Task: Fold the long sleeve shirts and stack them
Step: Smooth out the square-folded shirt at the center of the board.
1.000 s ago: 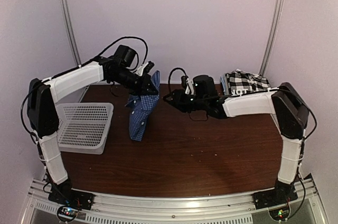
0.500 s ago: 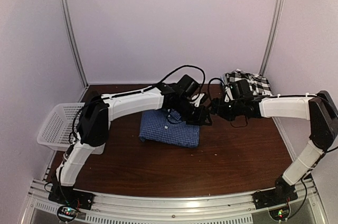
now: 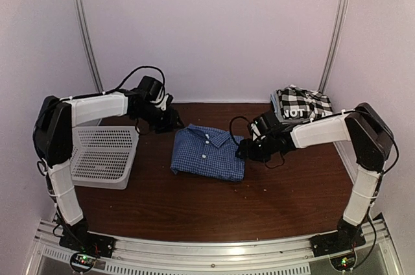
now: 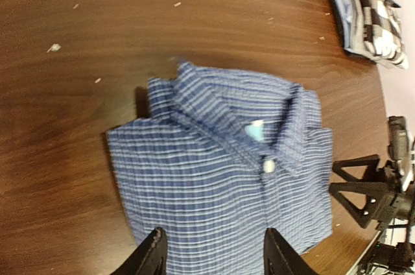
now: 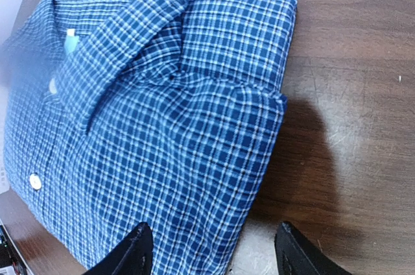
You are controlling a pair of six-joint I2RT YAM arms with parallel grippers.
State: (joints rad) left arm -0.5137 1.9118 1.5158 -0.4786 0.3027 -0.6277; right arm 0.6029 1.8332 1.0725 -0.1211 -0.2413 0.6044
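Blue shirt (image 3: 207, 153) folded flat, outside basket (image 3: 97, 156); left tool (image 4: 214, 242), right tool (image 5: 213, 239) spread wide.

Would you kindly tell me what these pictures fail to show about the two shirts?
Black-and-white checked folded shirt: white lettering too small to read fully in top view; cut by the frame edge in left wrist view.
Blue fine-checked folded shirt: sleeves hidden by its own folds everywhere; left part blurred in right wrist view.

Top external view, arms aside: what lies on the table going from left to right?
white mesh basket → folded blue checked shirt → black-and-white checked shirt, at the far right corner.
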